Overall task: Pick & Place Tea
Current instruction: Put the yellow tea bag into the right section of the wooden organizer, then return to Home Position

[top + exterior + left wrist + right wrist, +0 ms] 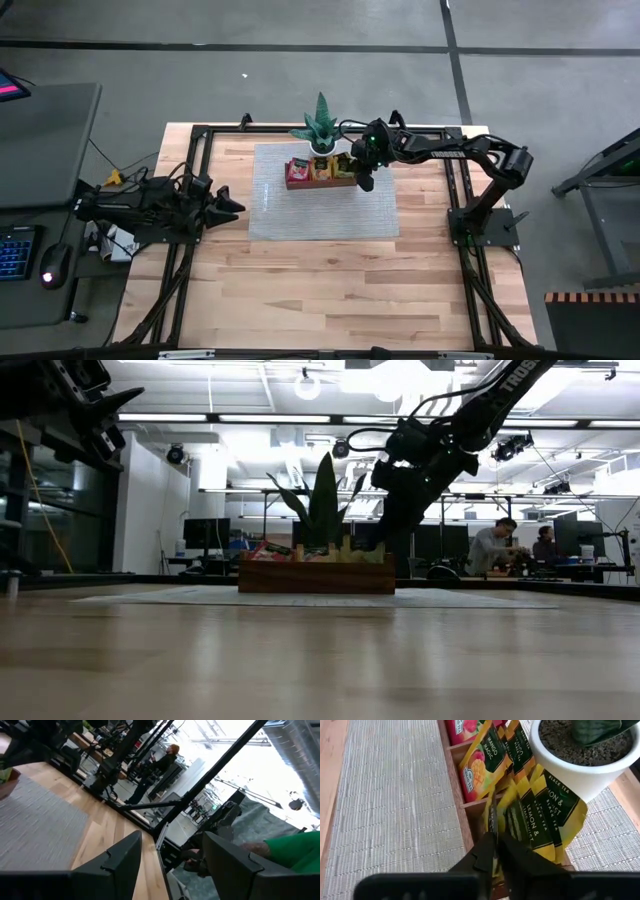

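Left tool (pixel 232 206): parked at the desk's left edge, fingers (pixel 120 860) apart, empty. Wooden tray (pixel 322 180): on the grey mat (pixel 322 212) near the desk's far edge, just beside a potted plant (pixel 320 128); tea packets (pixel 492 762) stood upright in its compartments, red, orange, then yellow. Right tool (pixel 496 851): over the tray's right end compartment, pinched on the top edge of a yellow tea packet (pixel 492 822); judged light, thin, flexible and slick, best nipped by an upper edge.
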Controlling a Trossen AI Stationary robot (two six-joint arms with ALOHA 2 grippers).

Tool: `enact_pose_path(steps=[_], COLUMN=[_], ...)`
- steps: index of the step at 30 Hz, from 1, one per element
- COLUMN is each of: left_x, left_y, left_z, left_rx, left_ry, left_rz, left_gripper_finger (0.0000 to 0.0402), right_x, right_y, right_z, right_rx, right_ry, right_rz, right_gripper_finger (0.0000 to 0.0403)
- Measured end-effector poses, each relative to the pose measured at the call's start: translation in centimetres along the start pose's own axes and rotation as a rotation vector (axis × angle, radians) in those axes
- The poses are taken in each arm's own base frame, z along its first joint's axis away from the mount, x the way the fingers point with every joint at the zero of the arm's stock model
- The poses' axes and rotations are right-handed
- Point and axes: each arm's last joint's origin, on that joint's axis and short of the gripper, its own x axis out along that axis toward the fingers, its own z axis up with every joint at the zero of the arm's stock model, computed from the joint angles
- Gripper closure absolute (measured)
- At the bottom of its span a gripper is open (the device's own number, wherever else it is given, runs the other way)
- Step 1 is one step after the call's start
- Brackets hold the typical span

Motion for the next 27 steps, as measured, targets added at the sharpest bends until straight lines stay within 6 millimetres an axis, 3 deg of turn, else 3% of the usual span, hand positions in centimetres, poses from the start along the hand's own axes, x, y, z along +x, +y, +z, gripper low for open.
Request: enact_pose_path(steps=[10,16,20,27], left_x=[0.0,0.0,0.0,0.0], left_y=[0.0,0.0,0.0,0.5], left_z=[-0.1,-0.1,-0.1,-0.3], left_rx=[-0.001,-0.001,0.011,0.051], left_ry=[0.021,0.020,0.020,0.002], left_rz=[-0.015,-0.015,-0.015,0.086], left_gripper_finger=[0.0193,0.0193,0.0193,0.0193], right_x=[0.0,-0.9,-3.1,-9.5], right_y=[0.0,0.5,1.6,4.3], right_z=[0.0,0.7,1.8,3.1], right_rx=[0.028,0.034,0.058,0.167], right_ry=[0.000,-0.032,-0.085,-0.167], right_rz=[0.001,0.008,0.011,0.032], right_gripper_finger=[0.0267,0.0221,0.0209,0.0217])
